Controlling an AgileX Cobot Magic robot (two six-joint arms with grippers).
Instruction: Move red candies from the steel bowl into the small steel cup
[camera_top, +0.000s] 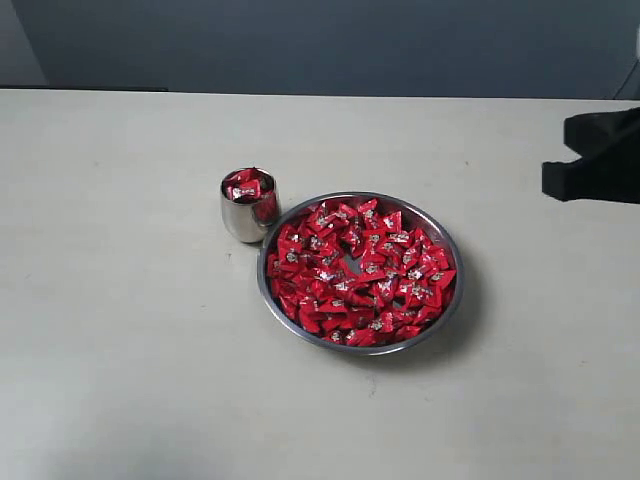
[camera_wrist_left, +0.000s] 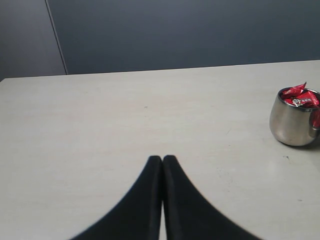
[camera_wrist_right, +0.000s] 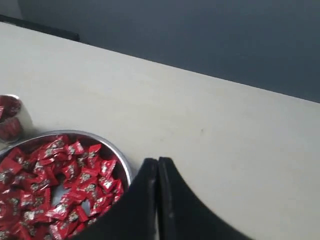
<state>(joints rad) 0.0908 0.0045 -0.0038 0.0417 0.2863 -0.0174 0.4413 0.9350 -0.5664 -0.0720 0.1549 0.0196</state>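
The steel bowl (camera_top: 262, 275) sits right of the table's middle, heaped with red candies (camera_top: 360, 275). The small steel cup (camera_top: 247, 205) stands touching its upper left rim, with a few red candies (camera_top: 244, 186) inside. My left gripper (camera_wrist_left: 162, 158) is shut and empty over bare table, with the cup (camera_wrist_left: 292, 122) well off to one side. It does not show in the exterior view. My right gripper (camera_wrist_right: 158, 160) is shut and empty, high above the table, well to the right of the bowl. The right arm (camera_top: 600, 155) shows as a black shape at the right edge.
The pale table (camera_top: 120, 330) meets a dark blue-grey wall (camera_top: 320, 40) at the back. Apart from the bowl and the cup, nothing stands on it.
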